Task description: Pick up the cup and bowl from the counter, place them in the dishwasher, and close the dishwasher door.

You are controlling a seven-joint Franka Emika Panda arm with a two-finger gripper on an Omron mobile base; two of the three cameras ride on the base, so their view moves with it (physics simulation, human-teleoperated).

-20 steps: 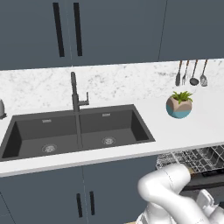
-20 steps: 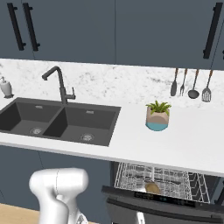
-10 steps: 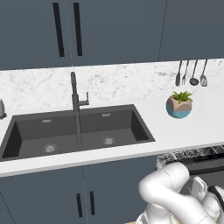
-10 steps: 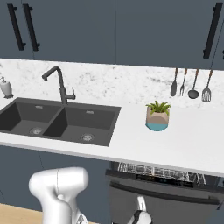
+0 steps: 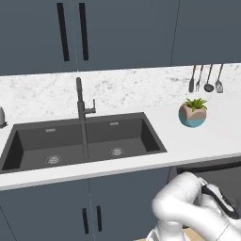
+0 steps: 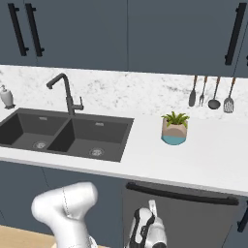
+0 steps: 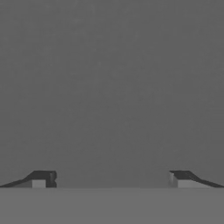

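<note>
Now the dishwasher door (image 6: 184,218) stands shut under the bench (image 6: 203,155)
Jaws spread wide, grasping nothing, gripper (image 7: 112,179) facing the door's flat dark panel

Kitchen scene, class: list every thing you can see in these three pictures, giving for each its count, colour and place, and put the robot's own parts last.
counter: one, white marbled, runs across under the wall cabinets
sink: one, dark, double basin, set into the counter at left
tap: one, black, behind the sink's divider
potted plant: one, green in a tan and teal pot, on the counter right of the sink
utensils: four, dark, hanging on the backsplash at right
soap bottle: one, pale, left of the sink
dishwasher door: one, dark grey, up under the counter
cabinets: blue-grey, black handles, above and below
arm: one, white, low in front
claw: one, dark tips apart, facing the grey door
</note>
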